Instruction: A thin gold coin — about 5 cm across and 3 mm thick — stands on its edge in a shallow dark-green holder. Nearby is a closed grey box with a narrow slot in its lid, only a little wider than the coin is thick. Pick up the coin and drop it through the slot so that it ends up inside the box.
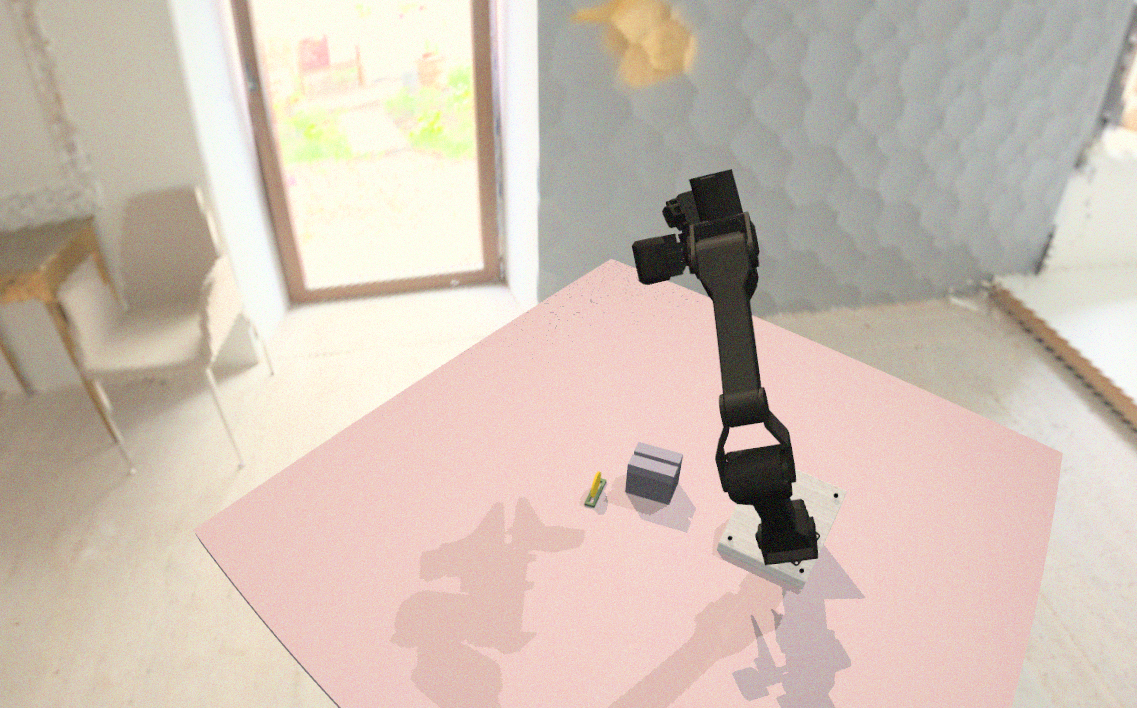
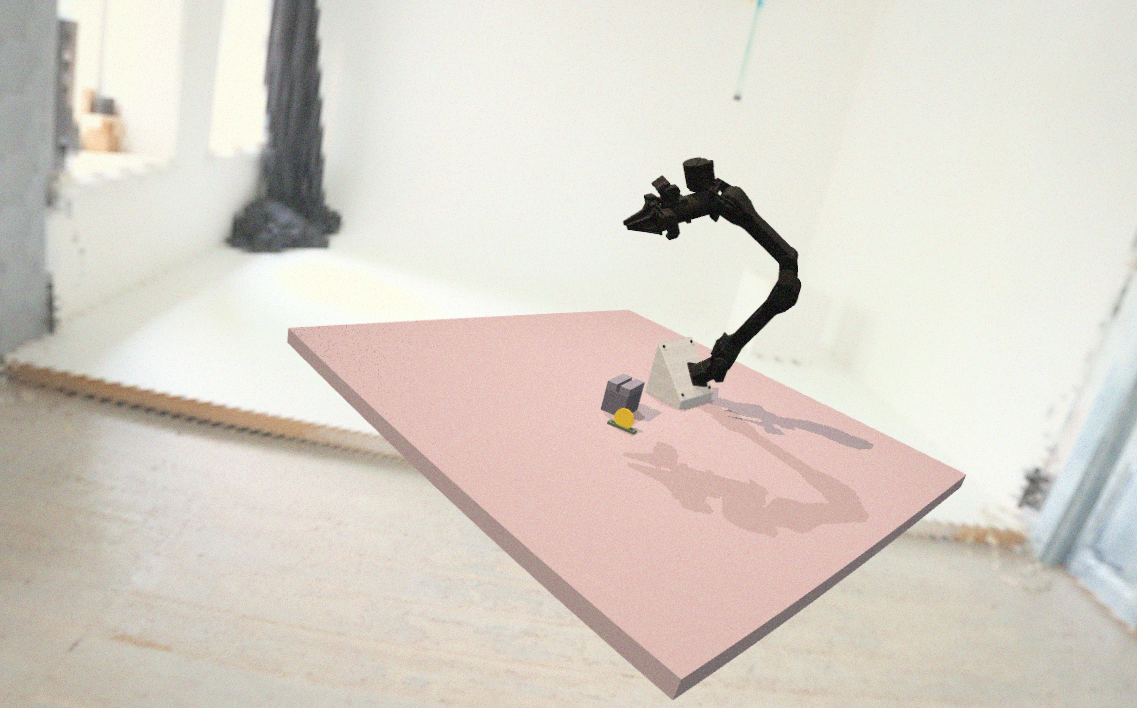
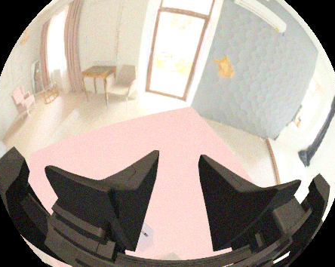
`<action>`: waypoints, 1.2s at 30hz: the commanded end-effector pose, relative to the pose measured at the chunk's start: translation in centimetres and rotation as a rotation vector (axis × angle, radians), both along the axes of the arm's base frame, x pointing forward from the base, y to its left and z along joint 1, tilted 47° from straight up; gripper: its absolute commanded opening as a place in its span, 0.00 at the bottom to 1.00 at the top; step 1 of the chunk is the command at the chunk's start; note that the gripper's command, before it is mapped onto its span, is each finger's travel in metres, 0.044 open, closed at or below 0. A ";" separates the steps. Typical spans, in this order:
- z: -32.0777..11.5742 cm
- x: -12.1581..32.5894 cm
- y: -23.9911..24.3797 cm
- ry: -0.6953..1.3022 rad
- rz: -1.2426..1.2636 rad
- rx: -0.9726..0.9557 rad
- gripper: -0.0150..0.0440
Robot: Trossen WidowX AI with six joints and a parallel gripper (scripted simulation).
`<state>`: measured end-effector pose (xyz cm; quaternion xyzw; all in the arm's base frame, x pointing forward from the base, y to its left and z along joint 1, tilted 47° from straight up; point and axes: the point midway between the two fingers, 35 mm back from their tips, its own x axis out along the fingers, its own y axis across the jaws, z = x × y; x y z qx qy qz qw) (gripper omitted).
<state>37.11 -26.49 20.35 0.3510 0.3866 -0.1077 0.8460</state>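
The gold coin (image 1: 596,483) (image 2: 623,418) stands on edge in the dark-green holder (image 1: 589,504) (image 2: 630,430) on the pink table. The closed grey box (image 1: 651,483) (image 2: 615,402) stands beside it, its lid slot visible. Part of the box (image 3: 148,239) shows low between the fingers in the wrist view; the coin does not show there. My gripper (image 2: 626,224) (image 3: 179,158) is high above the table, far from coin and box. Its fingers stand partly apart with nothing between them. In the top view the fingertips are hidden.
The arm's pale base (image 1: 829,508) (image 2: 667,376) stands on the pink table (image 1: 502,413) (image 2: 467,378), near the grey box on its side away from the coin. Shadows of the arm fall across the table. The table's edges show in the top and exterior views.
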 end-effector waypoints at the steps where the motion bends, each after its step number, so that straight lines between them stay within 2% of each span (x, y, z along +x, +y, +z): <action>1: -2.7 1.7 5.3 0.104 0.025 0.191 0.53; 9: -7.5 2.5 18.0 0.463 0.044 0.550 0.53; 17: -10.8 -1.0 30.5 0.981 -0.034 0.755 0.53; 25: -11.1 -1.5 31.3 1.027 -0.046 0.762 0.53; 29: -13.4 -1.6 33.6 1.027 -0.045 0.763 0.53; 36: -14.5 -1.9 34.8 1.027 -0.045 0.763 0.53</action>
